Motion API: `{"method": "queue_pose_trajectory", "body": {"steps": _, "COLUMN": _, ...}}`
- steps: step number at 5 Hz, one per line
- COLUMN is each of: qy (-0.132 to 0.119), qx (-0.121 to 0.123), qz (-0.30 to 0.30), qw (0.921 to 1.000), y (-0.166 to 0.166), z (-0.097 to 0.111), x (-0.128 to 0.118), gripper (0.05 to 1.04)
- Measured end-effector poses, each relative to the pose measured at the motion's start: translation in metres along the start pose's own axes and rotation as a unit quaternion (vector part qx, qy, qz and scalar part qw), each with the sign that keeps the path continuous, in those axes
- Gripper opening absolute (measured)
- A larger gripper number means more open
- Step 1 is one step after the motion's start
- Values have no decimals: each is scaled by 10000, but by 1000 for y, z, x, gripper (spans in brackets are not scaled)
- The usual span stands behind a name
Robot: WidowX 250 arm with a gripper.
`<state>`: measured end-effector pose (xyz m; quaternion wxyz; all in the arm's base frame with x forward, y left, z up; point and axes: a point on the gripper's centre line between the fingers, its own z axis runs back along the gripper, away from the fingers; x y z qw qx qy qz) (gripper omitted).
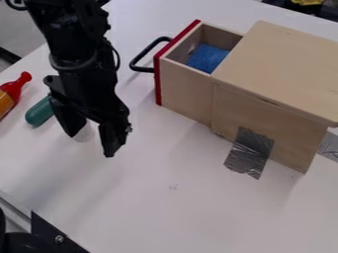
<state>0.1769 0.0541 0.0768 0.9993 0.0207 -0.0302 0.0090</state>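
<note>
Reading the view as a clock face, the black gripper (92, 146) hangs over the white table (158, 197) between eight and nine o'clock, on an arm (79, 54) that comes in from eleven. Its two fingers stand well apart, tips pointing down. A small pale round object (84, 133) shows in the gap between them; whether either finger touches it cannot be told. Just beyond, at nine o'clock, lies a green rounded object (39, 111), partly hidden by the gripper. Farther out, between nine and ten, a red bottle-shaped item (13, 88) with an orange part reaches the view's edge. At two o'clock stands a light wooden box (280, 66) with a flat top. Its drawer (185, 89) is pulled out toward eleven, with a red front (158, 79) and a black bar handle (140, 57); a blue cloth-like piece (206, 58) lies inside. Grey tape (251, 150), between three and four, runs from the box's side onto the table, and another strip of tape (329, 147) lies near three. At seven, a dark bracket (54, 234) with a bolt sits by the table's edge.
</note>
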Motion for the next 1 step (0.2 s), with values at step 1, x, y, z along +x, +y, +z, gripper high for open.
{"method": "queue_pose_trajectory", "body": {"steps": 1, "qy": -7, "qx": 2, "qz": 31, "qw": 10000, "y": 0, "z": 0, "x": 0, "gripper": 998}}
